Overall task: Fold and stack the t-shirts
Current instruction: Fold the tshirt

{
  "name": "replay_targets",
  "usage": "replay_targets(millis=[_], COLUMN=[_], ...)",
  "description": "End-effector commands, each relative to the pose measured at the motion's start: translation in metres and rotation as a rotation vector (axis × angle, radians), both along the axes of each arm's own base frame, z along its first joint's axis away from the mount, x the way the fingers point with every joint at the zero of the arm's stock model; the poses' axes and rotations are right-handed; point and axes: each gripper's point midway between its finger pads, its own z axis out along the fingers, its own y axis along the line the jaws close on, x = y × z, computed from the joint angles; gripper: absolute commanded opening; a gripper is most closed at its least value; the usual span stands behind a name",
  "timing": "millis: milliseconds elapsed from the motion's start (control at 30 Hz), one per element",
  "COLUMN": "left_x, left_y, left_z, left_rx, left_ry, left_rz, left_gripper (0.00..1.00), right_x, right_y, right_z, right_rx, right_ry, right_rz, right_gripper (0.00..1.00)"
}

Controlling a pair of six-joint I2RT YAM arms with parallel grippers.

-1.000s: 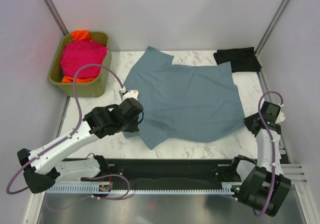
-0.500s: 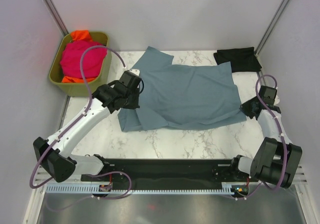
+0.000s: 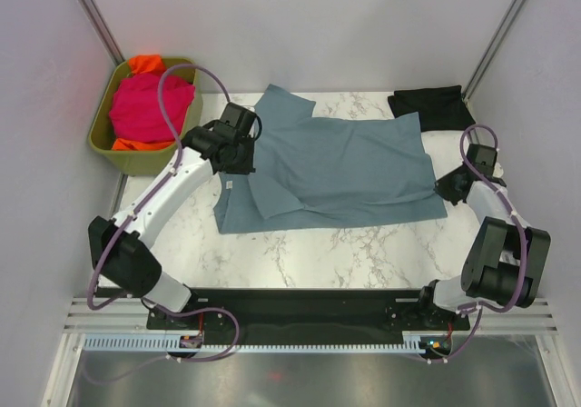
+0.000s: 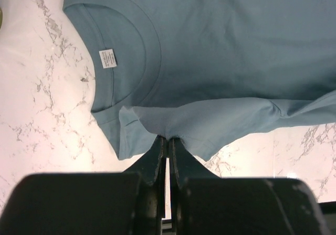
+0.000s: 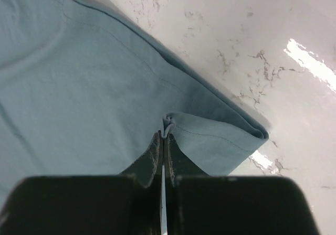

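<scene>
The left fingers [image 4: 155, 159], pinching the near edge of the shirt [image 3: 363, 166], have swung from the near left toward the far side. The right fingers [image 5: 152, 159] have carried its near right corner back likewise. The shirt's near part now lies doubled over itself, baring more desk [image 3: 363, 254] in front.

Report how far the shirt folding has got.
Done, apparently: the black t-shirt lies folded small at the far right corner. In hand: the blue-grey t-shirt is spread out, the left tool and the right tool each shut on its edge, a near strip turned over. Left: finishing that fold, then the magenta-pink t-shirt and orange t-shirt bunched in the green bin; no stack yet.
</scene>
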Motion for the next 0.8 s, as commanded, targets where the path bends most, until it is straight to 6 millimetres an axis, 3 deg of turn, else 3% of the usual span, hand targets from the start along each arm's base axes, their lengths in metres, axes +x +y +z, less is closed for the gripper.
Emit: replay_targets(millis=[0,533,633,733,767], left_x=[0.026,0.082,0.092,0.106,0.109], left_y=[-0.006,0.014,0.015,0.017,0.017], left_z=[0.011,-0.034,-0.049,-0.056,-0.067], left_rx=[-0.015,0.066,0.067,0.045,0.043], left_ry=[-0.045,0.040,0.073,0.091,0.124], left_rz=[-0.034,0.025,0.026,0.027,0.019], left_gripper=[0.02,0.02,0.02,0.04,0.08], right_x=[0.021,0.038,0.044,0.058,0.059], right_y=[-0.011,-0.014,-0.016,-0.016,-0.017], right_z=[0.011,-0.019,-0.023,-0.021,-0.024], right_rx=[-0.028,0.002,0.010,0.028,0.031], right_ry=[-0.046,0.007,0.016,0.004,0.020], right_rz=[-0.024,-0.031,-0.035,-0.024,-0.027], right_gripper=[0.00,0.00,0.10,0.41,0.62])
